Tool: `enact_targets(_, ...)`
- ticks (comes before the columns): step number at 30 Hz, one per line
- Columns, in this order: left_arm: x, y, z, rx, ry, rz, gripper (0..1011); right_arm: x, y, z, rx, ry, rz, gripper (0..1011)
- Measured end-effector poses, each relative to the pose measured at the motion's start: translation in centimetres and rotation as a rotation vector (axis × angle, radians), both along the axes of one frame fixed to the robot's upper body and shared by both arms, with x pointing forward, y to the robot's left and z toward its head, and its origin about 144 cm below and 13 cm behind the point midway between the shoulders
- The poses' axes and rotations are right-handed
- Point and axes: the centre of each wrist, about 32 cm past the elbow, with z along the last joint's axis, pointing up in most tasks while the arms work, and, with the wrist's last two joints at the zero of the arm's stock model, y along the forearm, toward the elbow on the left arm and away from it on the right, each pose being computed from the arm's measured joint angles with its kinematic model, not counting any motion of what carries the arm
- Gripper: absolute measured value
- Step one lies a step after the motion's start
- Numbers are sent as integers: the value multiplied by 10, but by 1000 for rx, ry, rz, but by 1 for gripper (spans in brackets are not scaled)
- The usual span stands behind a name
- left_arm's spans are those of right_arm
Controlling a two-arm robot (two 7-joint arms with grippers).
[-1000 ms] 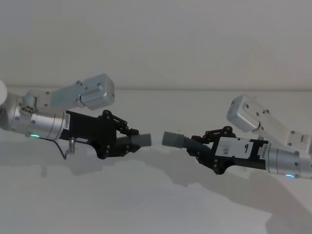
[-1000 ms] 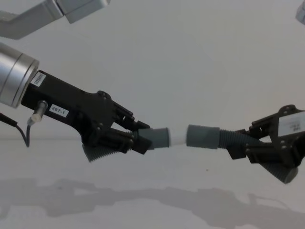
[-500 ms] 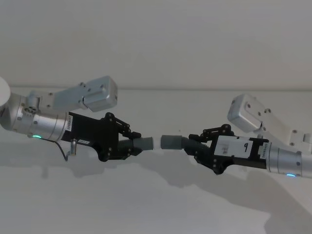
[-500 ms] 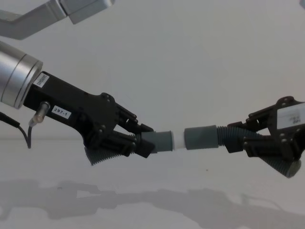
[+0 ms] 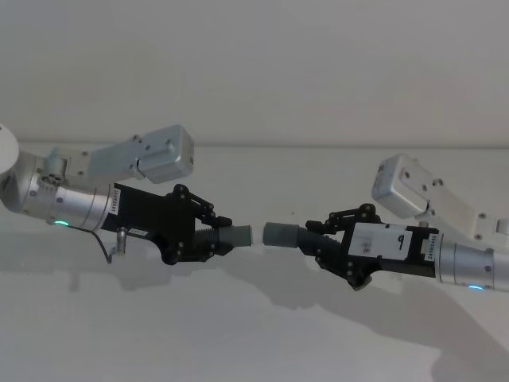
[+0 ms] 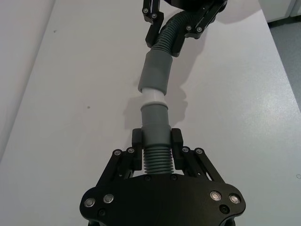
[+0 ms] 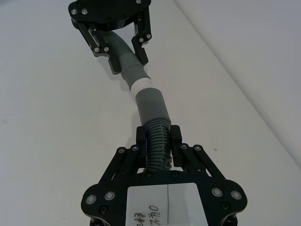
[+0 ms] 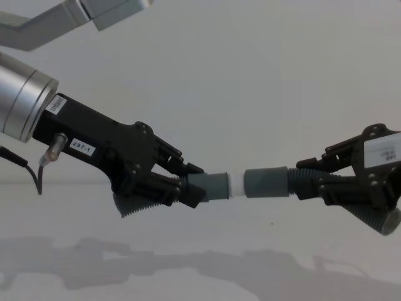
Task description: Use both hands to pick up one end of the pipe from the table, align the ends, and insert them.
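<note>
Both hose pieces are up in the air above the white table (image 5: 254, 334), meeting end to end between the two arms. The left claw (image 8: 188, 185) is clamped on the ribbed part of the left hose piece (image 6: 155, 141), just behind its grey cuff, and the white tip (image 8: 237, 186) pokes out toward its partner. The right claw (image 8: 313, 182) grips the ribbed right hose piece (image 7: 157, 136), its grey cuff (image 8: 266, 183) lined up with the white tip, touching it or just started over it.

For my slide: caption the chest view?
Left gripper and right gripper hold pipe pieces, white tip entering grey cuff.
</note>
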Motion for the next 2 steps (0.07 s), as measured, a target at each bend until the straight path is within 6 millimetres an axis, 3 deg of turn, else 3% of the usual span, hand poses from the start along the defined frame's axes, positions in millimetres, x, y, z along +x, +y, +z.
enact_targets(2,0,0,0,0,0,0,348,0,0,0,0,1,0,289)
